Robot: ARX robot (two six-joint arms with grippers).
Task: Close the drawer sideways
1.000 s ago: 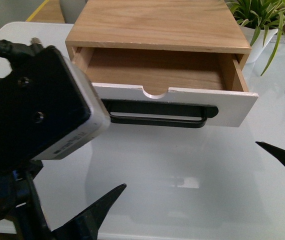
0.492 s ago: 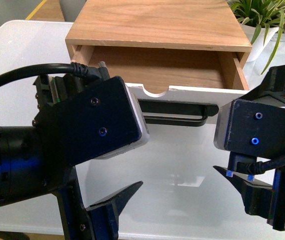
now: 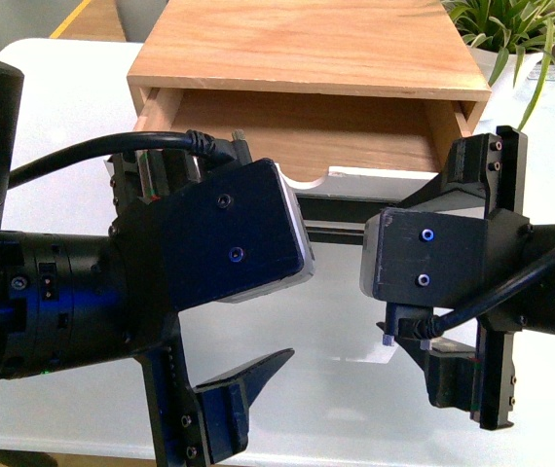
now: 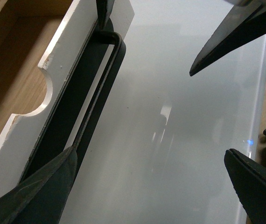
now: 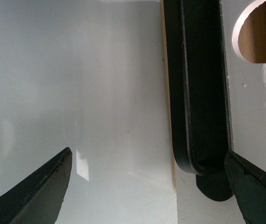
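Observation:
The drawer point(image 3: 307, 131) stands pulled out of the light-wood cabinet point(image 3: 307, 44). Its white front point(image 3: 385, 177) and black bar handle point(image 3: 341, 209) are mostly hidden behind both arms in the front view. My left gripper point(image 4: 149, 156) is open and empty over the table; one finger point(image 4: 44, 186) lies by the handle point(image 4: 95, 93) near the notch point(image 4: 30, 93). My right gripper point(image 5: 148, 154) is open and empty; one finger point(image 5: 252, 191) lies over the white front point(image 5: 249, 116), next to the rounded end of the handle point(image 5: 200, 93).
The cabinet stands on a white table point(image 3: 355, 389). A green plant point(image 3: 521, 29) in a white pot point(image 3: 506, 83) stands to the right of the cabinet. The left arm point(image 3: 161, 272) and the right arm point(image 3: 453, 263) fill the space in front of the drawer.
Both arms have moved in toward the drawer front and now cover most of it. The right arm has come fully into view from the right. The drawer has not moved.

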